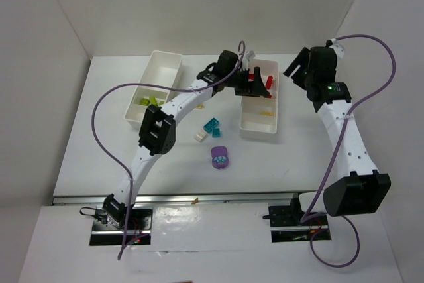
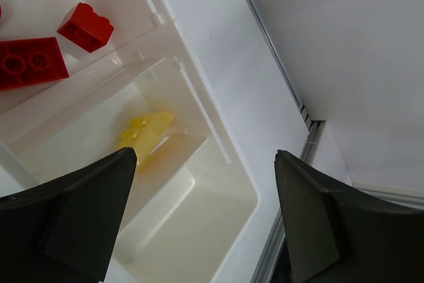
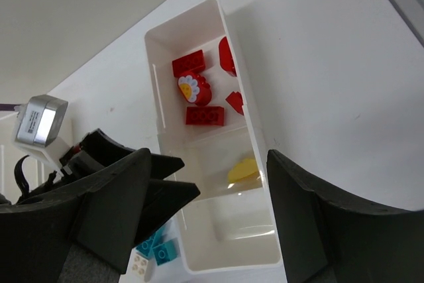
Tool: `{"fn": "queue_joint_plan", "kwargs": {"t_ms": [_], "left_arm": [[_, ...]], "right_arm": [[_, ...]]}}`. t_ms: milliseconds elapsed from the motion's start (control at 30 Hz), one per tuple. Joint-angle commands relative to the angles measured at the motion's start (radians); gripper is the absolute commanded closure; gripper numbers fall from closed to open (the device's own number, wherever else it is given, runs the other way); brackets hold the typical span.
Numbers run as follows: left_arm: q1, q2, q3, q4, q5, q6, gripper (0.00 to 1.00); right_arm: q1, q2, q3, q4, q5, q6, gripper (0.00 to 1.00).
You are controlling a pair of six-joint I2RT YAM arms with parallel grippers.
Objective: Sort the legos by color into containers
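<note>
Left claw (image 2: 205, 160) hangs wide open over the right tray (image 1: 245, 121), holding nothing; a yellow brick (image 2: 146, 130) lies in the middle compartment. Right claw (image 3: 209, 164) is spread too and empty (raised at the upper right of the top view, past the tray's outer side). Loose on the worktop (image 1: 291, 157) at frame centre are the teal bricks (image 1: 212, 125), a white brick (image 1: 201, 135) just beside them and, lower, the purple piece (image 1: 220, 157); all lie down-left of the left claw, close by that arm's forearm, so the left arm looks nearer. The larger teal brick's long axis runs from lower left to upper right. Right tray: red bricks (image 2: 30, 63) in the top compartment, yellow below; left tray (image 1: 165, 57): lime bricks (image 1: 149, 101) in its lower half. Teal, white and purple are not yet sorted.
</note>
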Motion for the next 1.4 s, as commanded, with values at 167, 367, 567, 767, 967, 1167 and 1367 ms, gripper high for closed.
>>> {"fn": "queue_joint_plan", "kwargs": {"t_ms": [167, 367, 567, 767, 967, 1167, 1367], "left_arm": [[0.096, -0.446, -0.335, -0.063, -0.121, 0.139, 0.00], [0.235, -0.701, -0.486, -0.342, -0.300, 0.277, 0.00], [0.381, -0.796, -0.507, -0.575, -0.480, 0.231, 0.00], [0.427, -0.917, -0.604, -0.539, -0.546, 0.231, 0.05], [0.491, -0.961, -0.634, -0.530, -0.610, 0.187, 0.07], [0.539, -0.961, -0.670, -0.539, -0.544, 0.178, 0.08], [0.548, -0.941, -0.679, -0.539, -0.476, 0.187, 0.10]], "right_arm": [[-0.008, 0.065, 0.048, 0.037, -0.155, -0.051, 0.22], [0.111, 0.189, 0.011, 0.148, -0.356, -0.131, 0.22], [0.330, 0.477, 0.287, 0.053, -0.407, -0.378, 0.21], [0.455, 0.811, 0.668, -0.093, -0.379, -0.608, 0.20], [0.486, 1.004, 0.903, -0.099, -0.465, -0.623, 0.20], [0.535, 1.082, 0.961, -0.045, -0.483, -0.642, 0.20], [0.555, 1.124, 0.947, -0.045, -0.454, -0.660, 0.20]]}}
